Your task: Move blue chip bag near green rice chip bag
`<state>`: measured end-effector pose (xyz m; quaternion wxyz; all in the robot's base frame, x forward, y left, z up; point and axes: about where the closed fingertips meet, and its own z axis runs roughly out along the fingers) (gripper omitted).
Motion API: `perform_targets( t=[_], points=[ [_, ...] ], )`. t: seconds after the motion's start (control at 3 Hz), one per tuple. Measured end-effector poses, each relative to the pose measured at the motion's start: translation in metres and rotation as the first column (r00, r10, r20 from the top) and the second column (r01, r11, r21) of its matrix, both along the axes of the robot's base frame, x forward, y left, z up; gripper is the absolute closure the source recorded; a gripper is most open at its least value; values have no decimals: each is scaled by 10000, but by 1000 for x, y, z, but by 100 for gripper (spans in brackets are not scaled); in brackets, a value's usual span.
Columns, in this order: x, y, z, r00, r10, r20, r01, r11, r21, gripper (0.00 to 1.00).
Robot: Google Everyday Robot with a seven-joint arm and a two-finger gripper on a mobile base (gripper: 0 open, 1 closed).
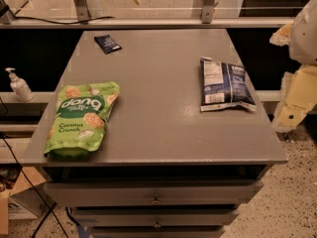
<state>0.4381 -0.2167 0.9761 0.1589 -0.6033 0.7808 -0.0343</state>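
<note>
My gripper [291,114] hangs right of the table [158,83]; it is fully open. I'd pinch the blue chip bag [225,86] centrally, landing it beside the green rice chip bag [81,118].

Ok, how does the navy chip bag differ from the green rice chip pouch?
The crinkly navy chip bag is smaller than the bright green rice chip pouch. The navy bag sits by the grey table's right edge; the green pouch at its front-left corner. The navy bag shows white label panels, the green pouch its printed front. Both lie flat; the claw is off the table's right side.
</note>
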Motion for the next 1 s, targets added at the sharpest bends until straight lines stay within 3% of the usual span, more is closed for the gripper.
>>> perform_targets(
  t=[0.33,1.0],
  points=[
    [0,0,0,10000,0,2,0,10000,2,0],
    [43,8,-24,9998,119,175,-141,9912,1313,0]
  ],
)
